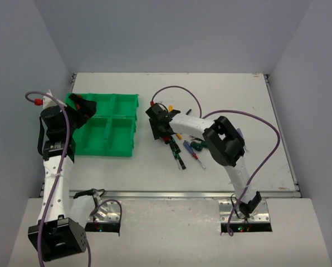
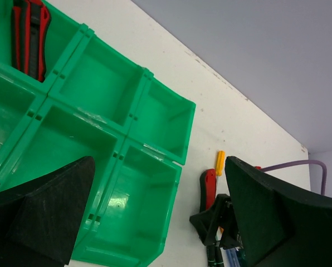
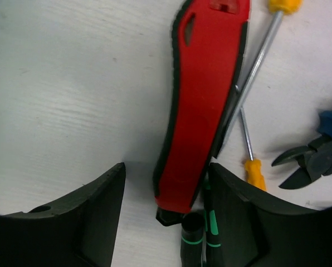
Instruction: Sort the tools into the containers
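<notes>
The green divided tray (image 1: pixel 107 133) sits at the left of the table. My left gripper (image 1: pixel 83 107) hovers open and empty over its back left part; in the left wrist view (image 2: pixel 160 222) its jaws stand wide over the compartments (image 2: pixel 99 83). A red-and-black tool (image 2: pixel 29 36) lies in a far compartment. The loose tools (image 1: pixel 180 147) lie in a pile mid-table. My right gripper (image 1: pixel 157 127) is low over the pile's left end. In the right wrist view (image 3: pixel 166 217) it is open, with the end of a red-handled tool (image 3: pixel 205 100) between its fingers, nearer the right finger (image 3: pixel 249 222).
Next to the red tool lie two yellow-handled screwdrivers (image 3: pixel 255 172), blue-handled cutters (image 3: pixel 316 153) and black screwdrivers with green rings (image 3: pixel 196 242). The right arm's purple cable (image 1: pixel 249 119) loops over the table's right half. Walls close in the table on three sides.
</notes>
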`<state>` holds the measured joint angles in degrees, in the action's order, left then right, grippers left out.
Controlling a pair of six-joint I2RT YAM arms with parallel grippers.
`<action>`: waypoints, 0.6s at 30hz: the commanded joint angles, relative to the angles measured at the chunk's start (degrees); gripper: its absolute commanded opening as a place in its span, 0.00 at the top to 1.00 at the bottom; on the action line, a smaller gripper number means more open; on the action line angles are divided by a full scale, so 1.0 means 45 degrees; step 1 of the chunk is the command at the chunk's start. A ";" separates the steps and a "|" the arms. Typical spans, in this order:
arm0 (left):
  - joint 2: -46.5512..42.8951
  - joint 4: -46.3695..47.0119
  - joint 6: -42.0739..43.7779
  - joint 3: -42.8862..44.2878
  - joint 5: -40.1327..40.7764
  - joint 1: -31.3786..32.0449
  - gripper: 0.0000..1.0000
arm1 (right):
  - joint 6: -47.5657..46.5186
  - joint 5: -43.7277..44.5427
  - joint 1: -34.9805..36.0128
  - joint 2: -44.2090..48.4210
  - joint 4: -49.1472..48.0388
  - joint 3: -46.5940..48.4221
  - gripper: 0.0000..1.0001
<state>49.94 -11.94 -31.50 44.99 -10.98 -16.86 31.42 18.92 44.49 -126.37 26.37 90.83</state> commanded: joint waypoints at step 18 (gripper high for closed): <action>0.0208 0.1170 0.0322 -0.0233 -0.1870 -0.0003 0.00 | -0.0862 0.0355 -0.0315 -0.2062 0.0666 0.2889 0.56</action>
<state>50.93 -10.38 -30.46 43.86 -17.69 -16.86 28.64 20.77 43.93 -133.37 28.74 102.08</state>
